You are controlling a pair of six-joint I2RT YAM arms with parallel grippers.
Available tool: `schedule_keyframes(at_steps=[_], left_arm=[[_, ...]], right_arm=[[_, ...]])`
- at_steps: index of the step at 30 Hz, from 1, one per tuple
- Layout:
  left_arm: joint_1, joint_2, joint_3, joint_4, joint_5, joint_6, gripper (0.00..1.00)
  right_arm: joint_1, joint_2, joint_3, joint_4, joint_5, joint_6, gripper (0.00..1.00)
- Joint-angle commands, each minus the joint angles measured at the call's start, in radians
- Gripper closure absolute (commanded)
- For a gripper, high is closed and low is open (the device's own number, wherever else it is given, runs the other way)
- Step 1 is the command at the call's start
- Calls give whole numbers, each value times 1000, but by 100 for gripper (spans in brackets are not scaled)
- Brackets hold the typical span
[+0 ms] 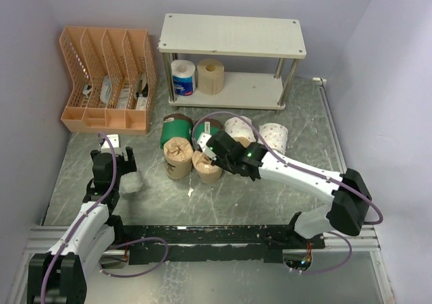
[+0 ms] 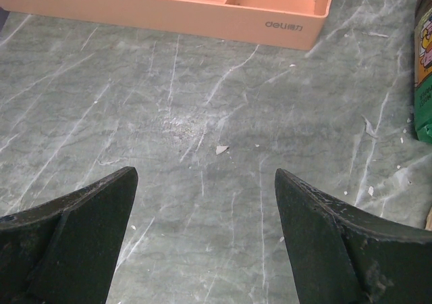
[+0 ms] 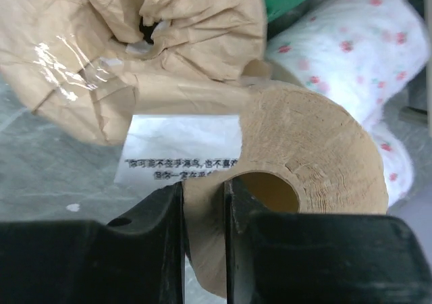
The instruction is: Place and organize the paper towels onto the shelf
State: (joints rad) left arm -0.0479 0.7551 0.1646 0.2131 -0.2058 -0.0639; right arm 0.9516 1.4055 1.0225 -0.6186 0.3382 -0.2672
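The shelf (image 1: 233,35) stands at the back with a blue-and-white wrapped roll (image 1: 183,78) and a tan roll (image 1: 210,76) on its lower board. Green-wrapped (image 1: 176,129), brown-paper wrapped (image 1: 177,158) and white patterned (image 1: 273,136) rolls lie clustered on the table in front of it. My right gripper (image 1: 217,148) is among them. In the right wrist view the gripper (image 3: 204,189) is shut on the wall of a plain tan roll (image 3: 317,148), one finger inside its core. A brown-paper wrapped roll (image 3: 135,47) and a floral roll (image 3: 351,47) lie just beyond. My left gripper (image 1: 116,157) (image 2: 206,182) is open and empty over bare table.
An orange slotted file organizer (image 1: 108,78) (image 2: 202,13) stands at the back left, just beyond my left gripper. A green-wrapped roll (image 2: 424,67) shows at the right edge of the left wrist view. Walls close in the left, back and right sides.
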Motion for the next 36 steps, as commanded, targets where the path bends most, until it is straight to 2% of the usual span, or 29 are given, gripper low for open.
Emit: schedule_keyframes(at_steps=[1,5,9,12,17,21,25,30,36], left_arm=[[7,-1,-7,26,12,13,6],[20,0,-8,25,30,14,6],[25,-4,-5,22,28,9,6],[26,-5,-5,22,31,9,6],[26,-10,-7,20,29,8,6],[26,-10,-3,19,18,2,6],[25,-5,-2,19,15,1,6],[24,-5,-1,20,14,-1,6],[25,-2,-2,25,14,-2,6]], right_arm=[[47,-45,225,-219,76,62,100],[56,-87,351,-210,164,9,100],[47,-87,328,19,261,-152,100],[-38,-69,301,199,176,-262,100],[-303,-12,231,514,8,-306,100],[-408,101,218,666,-52,-317,100],[-515,230,264,769,-180,-292,100],[-535,402,372,804,-208,-304,100],[-536,525,434,903,-208,-317,100]])
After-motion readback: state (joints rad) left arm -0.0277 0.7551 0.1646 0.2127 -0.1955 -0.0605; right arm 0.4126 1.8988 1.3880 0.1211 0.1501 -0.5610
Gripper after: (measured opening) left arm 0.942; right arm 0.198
